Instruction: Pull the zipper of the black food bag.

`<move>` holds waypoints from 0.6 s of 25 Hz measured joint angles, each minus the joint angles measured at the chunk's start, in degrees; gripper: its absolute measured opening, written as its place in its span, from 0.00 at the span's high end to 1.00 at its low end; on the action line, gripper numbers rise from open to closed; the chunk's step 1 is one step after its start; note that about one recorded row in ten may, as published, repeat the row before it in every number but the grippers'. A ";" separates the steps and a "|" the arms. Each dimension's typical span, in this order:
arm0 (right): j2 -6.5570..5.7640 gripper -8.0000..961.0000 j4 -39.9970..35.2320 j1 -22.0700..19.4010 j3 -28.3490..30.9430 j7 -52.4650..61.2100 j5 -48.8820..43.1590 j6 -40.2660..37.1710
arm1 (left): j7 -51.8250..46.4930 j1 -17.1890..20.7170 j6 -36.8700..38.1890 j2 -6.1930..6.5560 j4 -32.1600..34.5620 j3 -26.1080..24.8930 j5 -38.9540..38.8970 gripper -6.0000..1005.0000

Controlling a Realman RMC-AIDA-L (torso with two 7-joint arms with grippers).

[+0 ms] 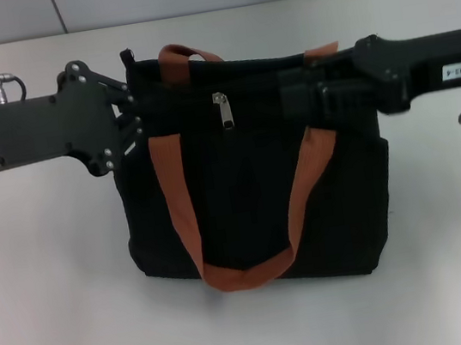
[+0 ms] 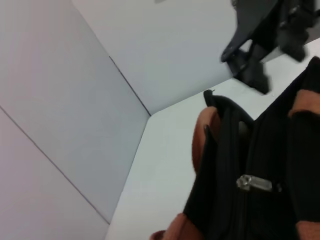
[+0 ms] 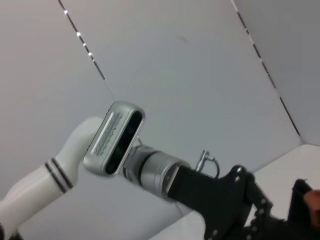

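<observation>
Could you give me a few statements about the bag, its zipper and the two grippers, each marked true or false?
1. The black food bag has orange-brown handles. True.
2. The left gripper is at the bag's upper left corner. True.
3. The zipper sits at the bag's right end. False: it hangs left of the middle.
4. The right gripper hovers far from the bag. False: it is at the bag's top edge, right of the pull.

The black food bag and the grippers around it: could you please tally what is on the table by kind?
Black food bag: 1
Orange-brown straps: 2
Zipper: 1
Grippers: 2, left gripper at the bag's left end, right gripper at its top right
Total: 6
</observation>
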 joint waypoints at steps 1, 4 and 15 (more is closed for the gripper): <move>0.00 0.64 0.00 0.00 0.00 0.00 0.00 0.00 | 0.00 0.00 0.00 0.00 0.00 0.00 0.00 0.92; -0.57 0.64 0.02 0.81 0.68 9.78 -0.03 2.25 | -4.17 -0.07 0.72 0.09 0.07 1.11 -0.20 0.96; -7.66 0.65 14.88 10.17 4.52 40.38 0.61 1.83 | -8.06 -0.09 0.69 0.18 -2.44 3.45 -7.43 0.96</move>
